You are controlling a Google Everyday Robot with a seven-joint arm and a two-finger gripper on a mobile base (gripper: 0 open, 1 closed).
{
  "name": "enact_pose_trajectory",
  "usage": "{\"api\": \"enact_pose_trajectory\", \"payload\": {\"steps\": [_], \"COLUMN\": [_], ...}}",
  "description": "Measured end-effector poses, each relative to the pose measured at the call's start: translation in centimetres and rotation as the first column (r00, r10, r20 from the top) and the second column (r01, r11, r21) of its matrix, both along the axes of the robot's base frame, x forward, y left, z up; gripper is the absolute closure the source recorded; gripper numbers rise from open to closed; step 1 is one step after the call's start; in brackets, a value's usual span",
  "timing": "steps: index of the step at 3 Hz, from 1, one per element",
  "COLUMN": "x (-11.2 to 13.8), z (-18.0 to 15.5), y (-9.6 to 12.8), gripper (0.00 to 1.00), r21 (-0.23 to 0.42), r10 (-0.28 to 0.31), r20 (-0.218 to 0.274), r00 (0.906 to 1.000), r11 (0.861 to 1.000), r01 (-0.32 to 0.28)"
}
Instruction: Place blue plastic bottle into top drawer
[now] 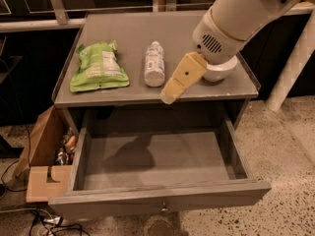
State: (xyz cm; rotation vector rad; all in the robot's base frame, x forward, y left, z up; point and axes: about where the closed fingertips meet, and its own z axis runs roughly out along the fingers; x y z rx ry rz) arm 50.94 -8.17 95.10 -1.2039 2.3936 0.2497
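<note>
- The gripper (169, 96), tan and smooth-sided, is seen hanging over the front edge of the table (128, 28), slanted down and to the left from the white arm (236, 18). Nothing is held in it. Whether it is set wide or narrow cannot be told.
- The bottle (154, 64) is found just beside the gripper and apart from it, lying on its side on the tabletop with the white cap pointing to the back.
- The bottle is judged light, thin-walled and somewhat yielding. Its smooth round body is likely to roll or slip if pinched off-centre.
- A hold across the labelled middle, square to the long axis, is judged best. The narrow cap end is better avoided.
- A white bowl (221, 73), hard and glossy, is partly hidden behind the arm.
- A green bag (98, 68), crinkled and soft, lies flat well to the other side of the bottle.
- The drawer (162, 194), of matt grey wood, stands pulled out below, wide and shallow.
- A brown cardboard box (42, 149) is seen on the floor against the table.
</note>
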Motion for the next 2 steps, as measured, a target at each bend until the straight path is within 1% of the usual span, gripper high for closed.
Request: {"api": "enact_pose_trajectory", "payload": {"steps": [1, 2], "x": [2.0, 5.8], "z": [0.3, -0.8], "y": [1.6, 3.2], "gripper": [0.00, 0.00], "r21": [0.035, 0.054], "r10": [-0.020, -0.003], "r20": [-0.002, -0.055], "r00": [0.9998, 0.9985], "r11": [0.999, 0.999], "r01": [0.020, 0.006]}}
